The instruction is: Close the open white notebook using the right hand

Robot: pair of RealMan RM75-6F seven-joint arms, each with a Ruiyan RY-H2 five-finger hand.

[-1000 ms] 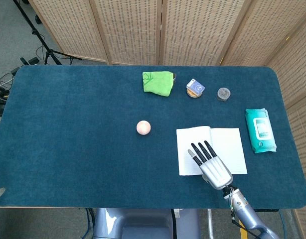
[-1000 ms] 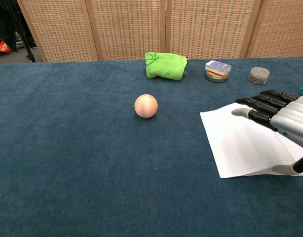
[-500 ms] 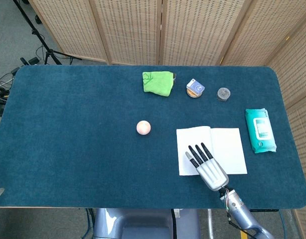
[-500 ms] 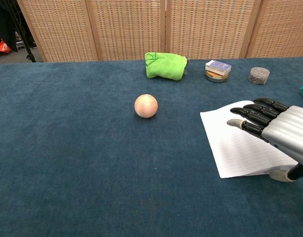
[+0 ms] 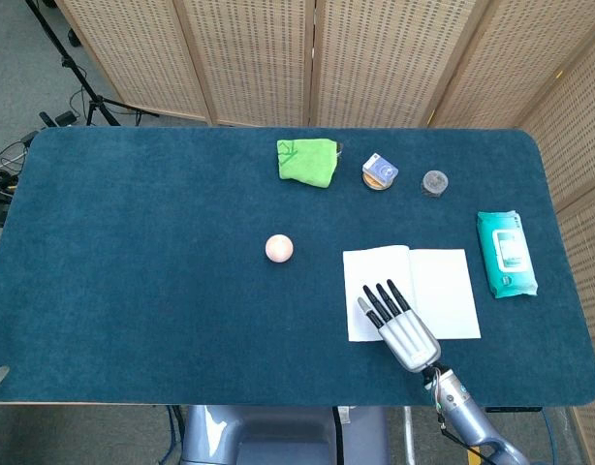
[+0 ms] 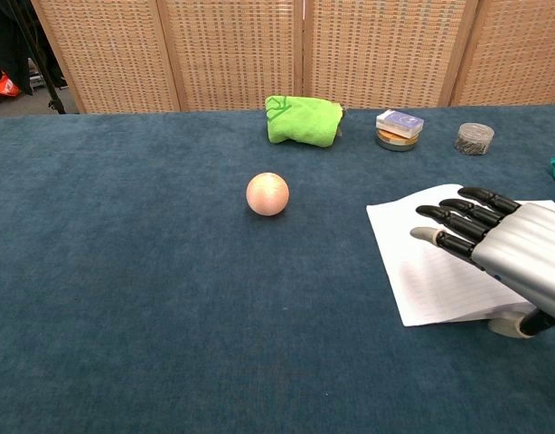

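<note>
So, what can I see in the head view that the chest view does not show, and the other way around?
Only the head view shows the whole teal wipes pack, the right page of the white notebook uncovered, and the table's far corners.

Only the chest view shows the right hand from the side, fingers stretched out over the left page, and the lines on the paper.

Both show the notebook lying open, the pink ball, the green cloth, the small box on a round tin and the clear jar. Only the head view shows the left hand, just a fingertip at the left edge.
</note>
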